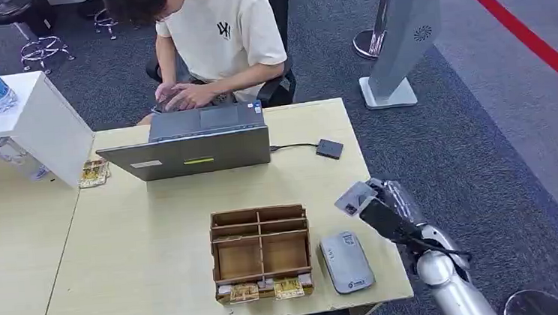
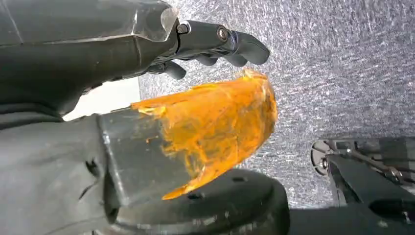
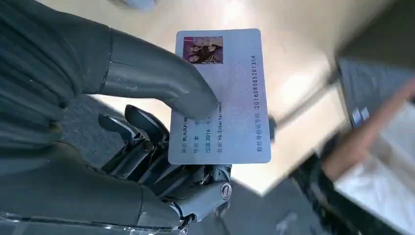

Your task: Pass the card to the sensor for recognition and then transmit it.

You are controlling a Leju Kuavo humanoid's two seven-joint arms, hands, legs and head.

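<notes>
Fingers [image 3: 161, 161] of the right hand [image 3: 122, 147] are closed on the card [image 3: 220, 95], the thick thumb pressing its printed face while the darker fingers back it from behind. From the head view, that hand [image 1: 376, 208] holds the card [image 1: 354, 197] up off the desk's [image 1: 142, 273] right edge, just beyond and to the right of the grey sensor [image 1: 347, 261], not over it. The left hand [image 2: 147, 73] hangs over the carpet with its fingers loosely curled and nothing between them. The sensor lies flat just right of the brown compartment box [image 1: 261, 253]. Farther back from the sensor stands a laptop [image 1: 196, 145], and beyond it a person [image 1: 214, 35] sits looking down at their hands. Judging by this, the card is picked up and the recognition step is in hand: the next move calls for bringing the card back and down, face level, close above the sensor's top.
</notes>
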